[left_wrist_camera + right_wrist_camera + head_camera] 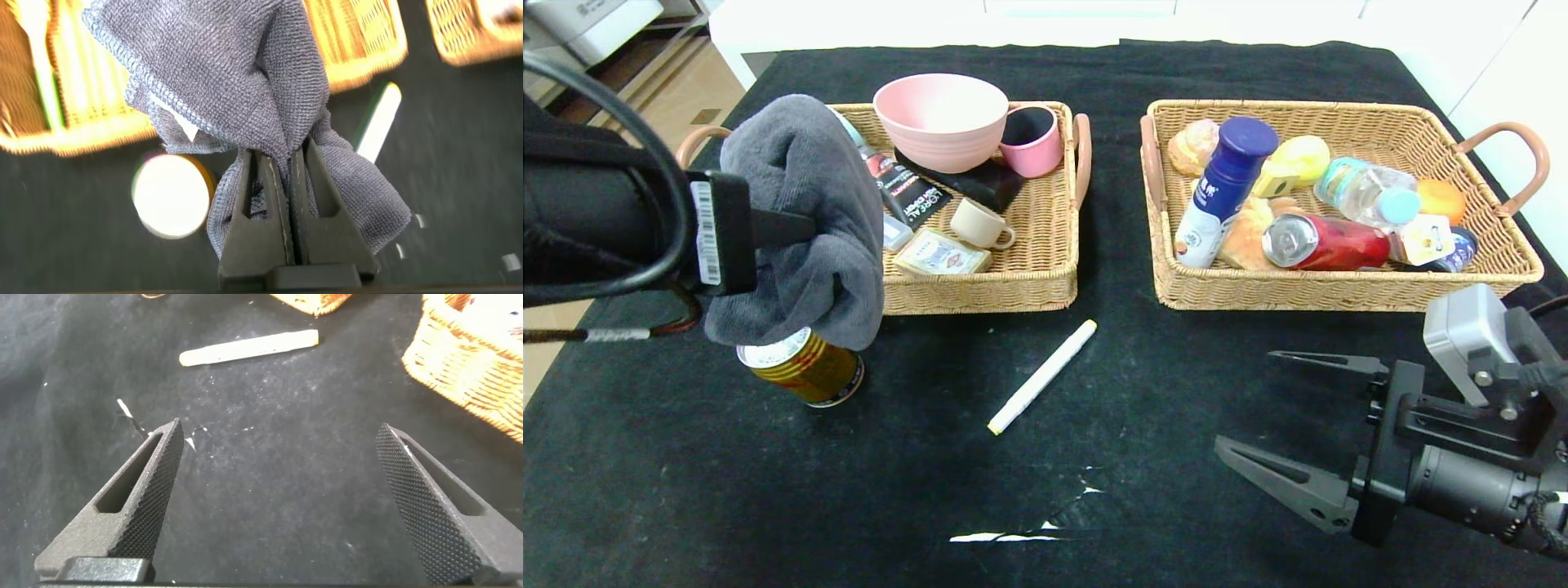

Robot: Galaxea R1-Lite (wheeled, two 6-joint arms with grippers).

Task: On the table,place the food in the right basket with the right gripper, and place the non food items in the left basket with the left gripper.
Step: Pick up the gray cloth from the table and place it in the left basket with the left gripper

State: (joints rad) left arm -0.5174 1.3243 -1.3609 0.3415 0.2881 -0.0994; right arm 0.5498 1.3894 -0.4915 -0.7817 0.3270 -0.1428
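— Left gripper [768,227]: clamped tight on grey towel [800,220], lifted near table's [686,490] left edge, over gold can [805,371].
— Target?
— Left basket [1045,278], just beyond, toward far edge. Short carry.
— Right gripper [1290,425]?
— Spread wide, empty, near front right corner. White marker [1043,376] lies diagonal between baskets' front rims.

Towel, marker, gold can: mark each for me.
towel [805,204], head view, middle of the grey cloth.
marker [1043,376], head view, mid-barrel.
can [805,371], head view, gold side wall.
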